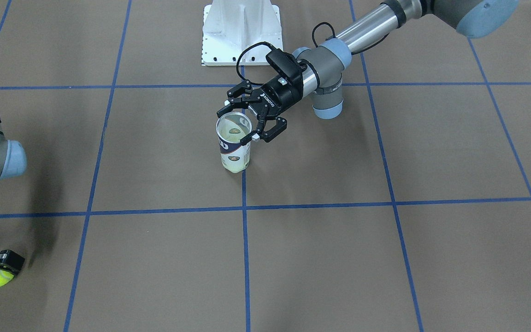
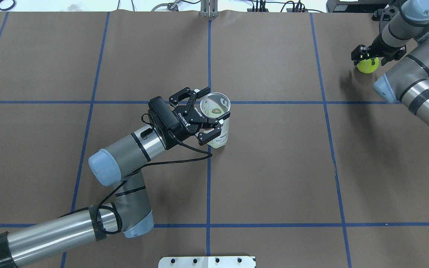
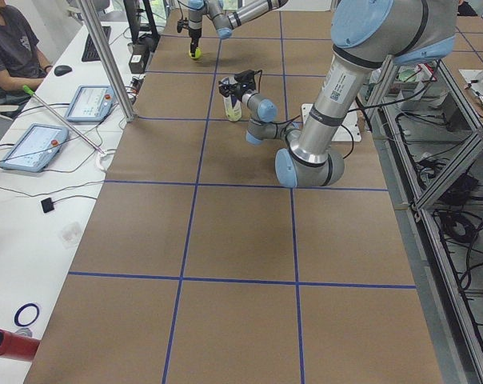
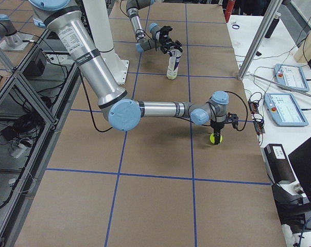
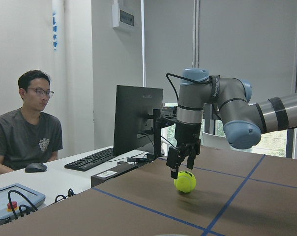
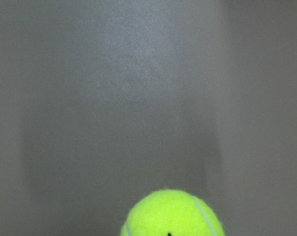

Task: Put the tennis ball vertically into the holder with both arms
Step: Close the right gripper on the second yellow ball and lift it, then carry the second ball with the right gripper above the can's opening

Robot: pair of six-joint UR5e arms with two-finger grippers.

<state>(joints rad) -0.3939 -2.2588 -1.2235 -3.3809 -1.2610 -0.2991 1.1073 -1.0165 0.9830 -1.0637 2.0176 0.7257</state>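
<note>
The holder (image 1: 235, 157), a clear can with a white and navy label, stands upright at the table's middle, and a yellow-green shape shows at its bottom. My left gripper (image 1: 238, 124) is open. Its fingers straddle the holder's upper part from the side, with a gap to the far finger in the overhead view (image 2: 201, 116). The yellow tennis ball (image 2: 368, 66) rests on the table at the far right. My right gripper (image 5: 182, 168) points straight down with its fingertips at the ball's (image 5: 185, 181) upper sides. I cannot tell whether they press on it.
The robot's white base plate (image 1: 240, 32) is behind the holder. Blue tape lines grid the brown table. An operator (image 5: 33, 128) sits at a desk with a monitor beyond the table's edge near the ball. Control tablets (image 4: 289, 92) lie there.
</note>
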